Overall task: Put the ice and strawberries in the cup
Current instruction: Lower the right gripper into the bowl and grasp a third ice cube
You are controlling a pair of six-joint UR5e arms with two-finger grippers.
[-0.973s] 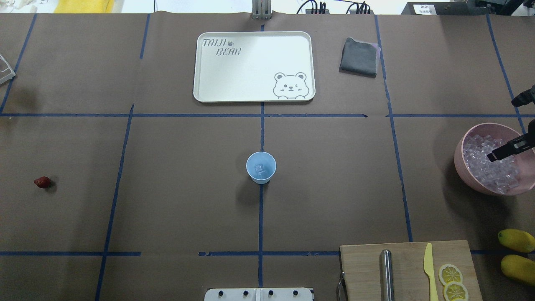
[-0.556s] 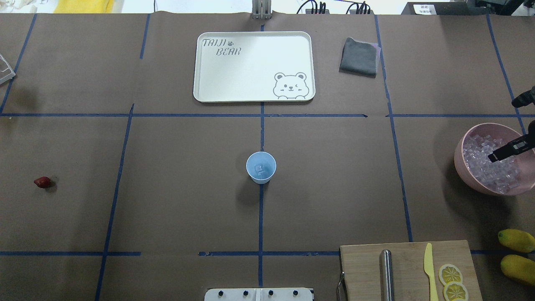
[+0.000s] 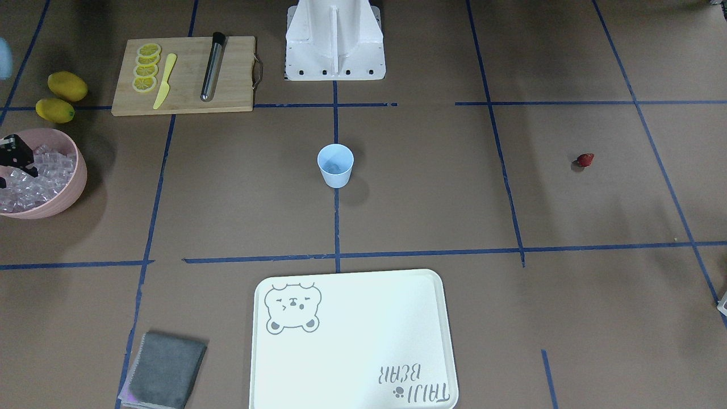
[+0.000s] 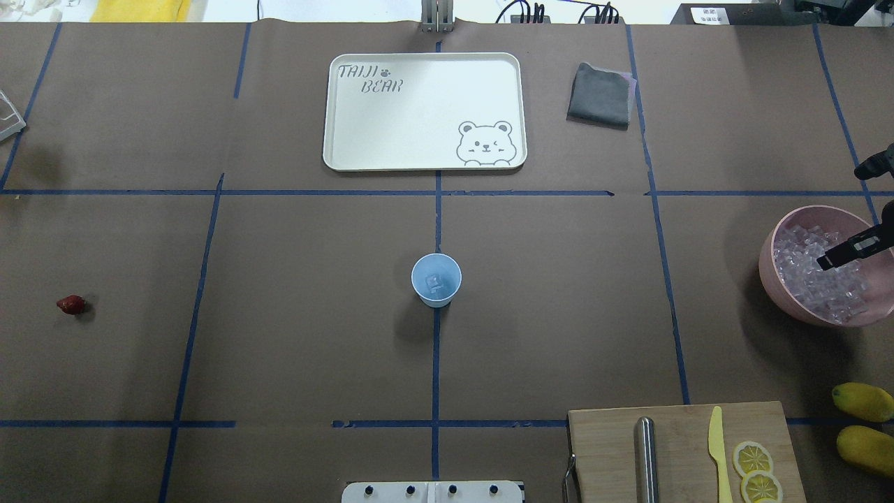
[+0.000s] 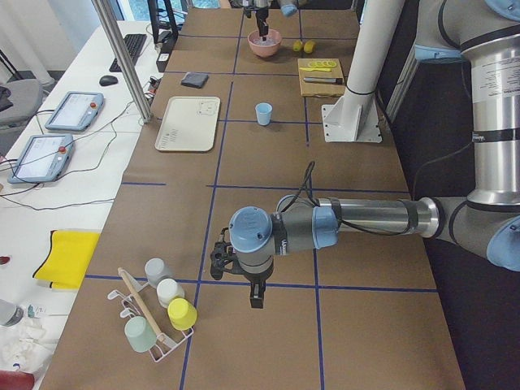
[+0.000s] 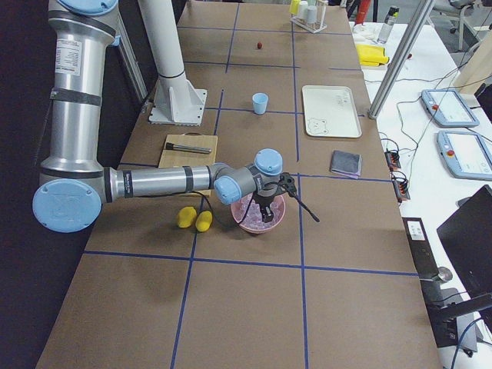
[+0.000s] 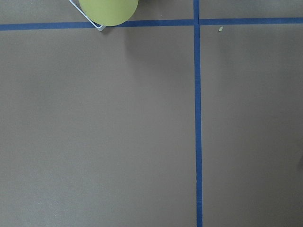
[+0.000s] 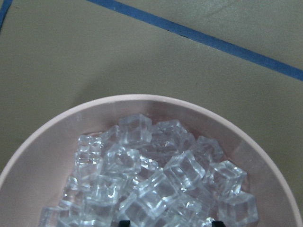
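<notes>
Right gripper (image 8: 169,223) hangs over the pink bowl (image 8: 142,100) at the table's right end, low above the ice (image 8: 156,179). In the right wrist view only two dark fingertips show at the bottom edge, set apart with cubes between them and clamped on nothing. The ice is heaped in the bowl, many clear cubes. Cup (image 4: 436,279) stands upright at mid-table on the blue tape line, well apart from the bowl; a pale shape shows in its bottom, too small to tell what. Strawberry (image 4: 70,304) lies alone on the brown paper far to the left, well apart from the cup. Left gripper (image 5: 256,299) points down over bare paper near a rack of cups (image 5: 154,321) at the left end; it shows only in the side view, so fingers apart or together I cannot tell. The left wrist view has only paper, tape and the edge of a yellow-green cup (image 7: 108,8). White tray (image 4: 419,112) lies beyond the cup, grey cloth (image 4: 601,94) just to its right. Board (image 4: 607,447) at the near right carries a metal rod (image 4: 646,457), yellow knife (image 4: 717,447) and lemon slices (image 4: 752,459); two whole lemons (image 4: 862,402) lie just beside it.
</notes>
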